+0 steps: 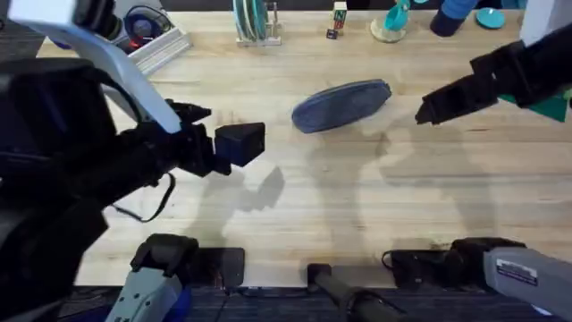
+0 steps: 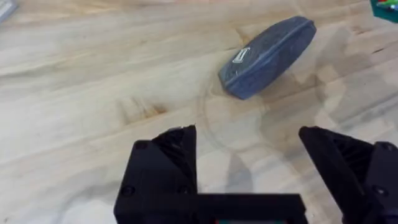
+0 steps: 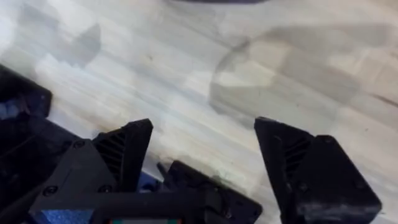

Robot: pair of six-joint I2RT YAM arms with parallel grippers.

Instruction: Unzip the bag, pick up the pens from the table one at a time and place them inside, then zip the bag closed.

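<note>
The grey-blue bag (image 1: 341,105) lies slanted on the wooden table (image 1: 357,197), past the middle, and its top seam looks closed. In the left wrist view the bag (image 2: 267,56) shows a small white tag. My left gripper (image 1: 241,143) hovers to the left of the bag and nearer the front edge; its fingers (image 2: 168,162) stand wide apart with nothing between them. My right gripper (image 1: 425,114) hangs just right of the bag, open (image 3: 205,137) over bare wood. The pens are out of view.
Along the back edge stand a plate rack (image 1: 255,22), a small box (image 1: 338,20), teal and blue objects (image 1: 393,22) and a tray with clutter (image 1: 152,40) at the back left. A green thing (image 1: 550,105) lies at the right edge.
</note>
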